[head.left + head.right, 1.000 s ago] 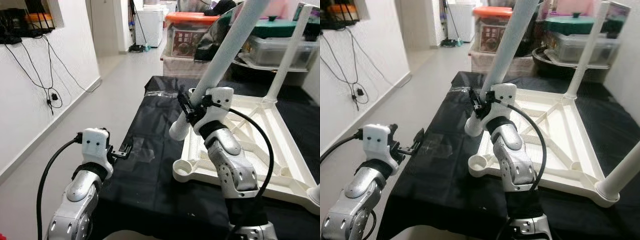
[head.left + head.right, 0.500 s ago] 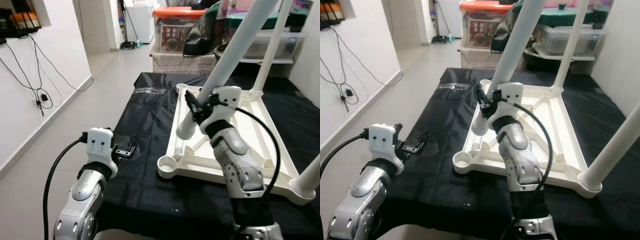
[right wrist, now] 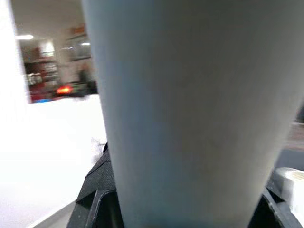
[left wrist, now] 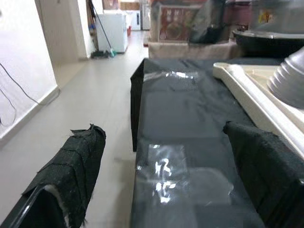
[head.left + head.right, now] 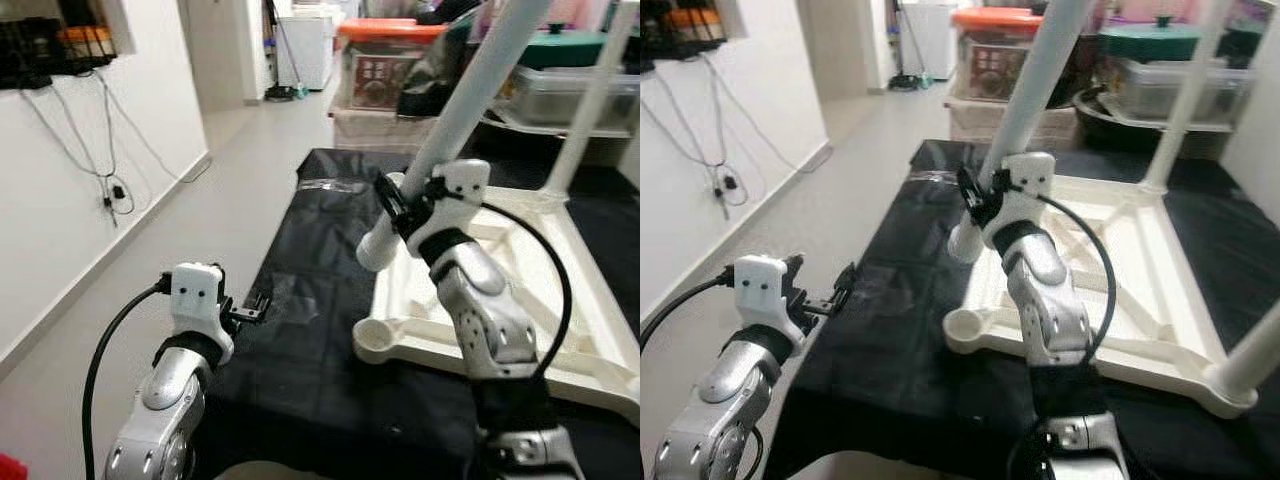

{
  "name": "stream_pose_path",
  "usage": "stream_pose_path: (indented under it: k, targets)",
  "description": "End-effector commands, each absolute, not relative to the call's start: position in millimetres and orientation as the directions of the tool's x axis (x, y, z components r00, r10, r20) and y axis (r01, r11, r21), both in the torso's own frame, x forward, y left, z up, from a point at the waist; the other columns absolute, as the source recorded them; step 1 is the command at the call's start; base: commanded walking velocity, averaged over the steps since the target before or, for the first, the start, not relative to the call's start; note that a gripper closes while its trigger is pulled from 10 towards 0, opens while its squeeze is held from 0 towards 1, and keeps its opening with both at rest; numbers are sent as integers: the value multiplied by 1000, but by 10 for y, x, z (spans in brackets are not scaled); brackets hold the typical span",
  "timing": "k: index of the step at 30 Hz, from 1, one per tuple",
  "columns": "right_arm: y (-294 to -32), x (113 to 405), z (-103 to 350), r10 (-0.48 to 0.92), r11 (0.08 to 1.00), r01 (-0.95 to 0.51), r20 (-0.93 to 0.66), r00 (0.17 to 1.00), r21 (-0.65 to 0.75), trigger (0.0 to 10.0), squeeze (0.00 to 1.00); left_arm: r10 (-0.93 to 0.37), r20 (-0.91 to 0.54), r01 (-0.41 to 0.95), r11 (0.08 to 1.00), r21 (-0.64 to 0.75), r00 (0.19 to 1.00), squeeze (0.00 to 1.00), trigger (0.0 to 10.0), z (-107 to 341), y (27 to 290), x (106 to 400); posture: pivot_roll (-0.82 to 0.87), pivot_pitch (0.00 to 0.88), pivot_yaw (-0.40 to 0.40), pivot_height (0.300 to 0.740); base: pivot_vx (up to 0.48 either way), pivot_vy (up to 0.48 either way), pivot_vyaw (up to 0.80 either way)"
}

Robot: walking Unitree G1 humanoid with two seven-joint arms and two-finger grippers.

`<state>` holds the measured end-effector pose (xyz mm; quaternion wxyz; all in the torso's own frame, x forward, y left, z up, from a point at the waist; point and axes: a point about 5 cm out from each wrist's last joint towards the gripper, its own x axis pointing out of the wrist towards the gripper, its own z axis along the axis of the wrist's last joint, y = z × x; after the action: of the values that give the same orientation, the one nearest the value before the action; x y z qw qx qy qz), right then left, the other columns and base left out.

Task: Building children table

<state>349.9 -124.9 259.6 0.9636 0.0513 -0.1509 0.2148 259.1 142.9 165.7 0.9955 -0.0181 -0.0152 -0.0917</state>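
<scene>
Your right gripper is clamped low on the loose white leg, tilted above the upturned tabletop on the black-covered table, presumably to reach the near-left socket, while your left gripper hangs open, empty, left.

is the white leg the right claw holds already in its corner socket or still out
Out. The right claw holds the white leg tilted, its lower end hanging above the black cloth, beside the near corner socket, which is empty.

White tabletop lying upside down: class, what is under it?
Under the tabletop a black sheet covers the surface and hangs over its near edge. What the sheet lies on is hidden. The right hand holds a leg above the tabletop.
</scene>
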Motion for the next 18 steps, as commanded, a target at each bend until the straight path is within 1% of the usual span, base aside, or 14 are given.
stream_pose_path:
  k: [1, 3, 4, 5, 6, 7, 9, 10, 11, 12, 14, 15, 16, 18]
  targets:
    - [-1375, 3540, 2561, 414, 895, -444, 293, 862, 42, 10000, 0, -255, 27, 256, 966, -35, 967, 0, 10000, 1648, 1325, 2525, 91, 51, -21, 740, 0, 0, 0]
    - [-1429, 3579, 2541, 452, 876, -480, 268, 851, 44, 10000, 0, -317, 12, 318, 947, -38, 948, 0, 10000, 1603, 1255, 2455, 92, 54, -22, 740, 0, 0, 0]
    - [-1429, 3579, 2541, 452, 876, -480, 268, 851, 44, 10000, 0, -317, 12, 318, 947, -38, 948, 0, 10000, 1603, 1255, 2455, 92, 54, -22, 740, 0, 0, 0]
    - [-1509, 3621, 2520, 526, 832, -552, 227, 820, 66, 10000, 0, -415, -16, 414, 909, -56, 910, 0, 10000, 1529, 1150, 2317, 97, 77, -17, 740, 0, 0, 0]
    - [-1509, 3621, 2520, 526, 832, -552, 227, 820, 66, 10000, 0, -415, -16, 414, 909, -56, 910, 0, 10000, 1529, 1150, 2317, 97, 77, -17, 740, 0, 0, 0]
    - [-1590, 3631, 2509, 599, 780, -621, 196, 776, 73, 10000, 0, -500, -44, 495, 865, -86, 865, 0, 10000, 1462, 1058, 2168, 106, 93, -18, 740, 0, 0, 0]
    - [-1590, 3631, 2509, 599, 780, -621, 196, 776, 73, 10000, 0, -500, -44, 495, 865, -86, 865, 0, 10000, 1462, 1058, 2168, 106, 93, -18, 740, 0, 0, 0]
    - [-1661, 3631, 2503, 653, 735, -673, 177, 736, 88, 10000, 0, -560, -67, 552, 827, -111, 826, 0, 10000, 1414, 992, 2050, 108, 96, -18, 740, 0, 0, 0]
    - [-1772, 3593, 2501, 732, 644, -753, 176, 658, 134, 10000, 0, -622, -90, 607, 780, -150, 778, 0, 10000, 1374, 921, 1899, 115, 131, -6, 740, 0, 0, 0]
    - [-1772, 3593, 2501, 732, 644, -753, 176, 658, 134, 10000, 0, -622, -90, 607, 780, -150, 778, 0, 10000, 1374, 921, 1899, 115, 131, -6, 740, 0, 0, 0]
    - [-1884, 3507, 2500, 825, 506, -847, 194, 531, 164, 10000, 0, -670, -112, 646, 739, -192, 734, 0, 10000, 1358, 864, 1746, 124, 151, 2, 740, 0, 0, 0]
    - [-1900, 3474, 2496, 851, 461, -872, 196, 487, 164, 10000, 0, -677, -115, 650, 732, -203, 727, 0, 10000, 1363, 857, 1716, 124, 151, 2, 740, 0, 0, 0]
    - [-1900, 3474, 2496, 851, 461, -872, 196, 487, 164, 10000, 0, -677, -115, 650, 732, -203, 727, 0, 10000, 1363, 857, 1716, 124, 151, 2, 740, 0, 0, 0]
    - [-1888, 3448, 2487, 882, 402, -902, 198, 428, 157, 10000, 0, -680, -117, 651, 729, -210, 724, 0, 10000, 1386, 868, 1687, 131, 164, 4, 740, 0, 0, 0]
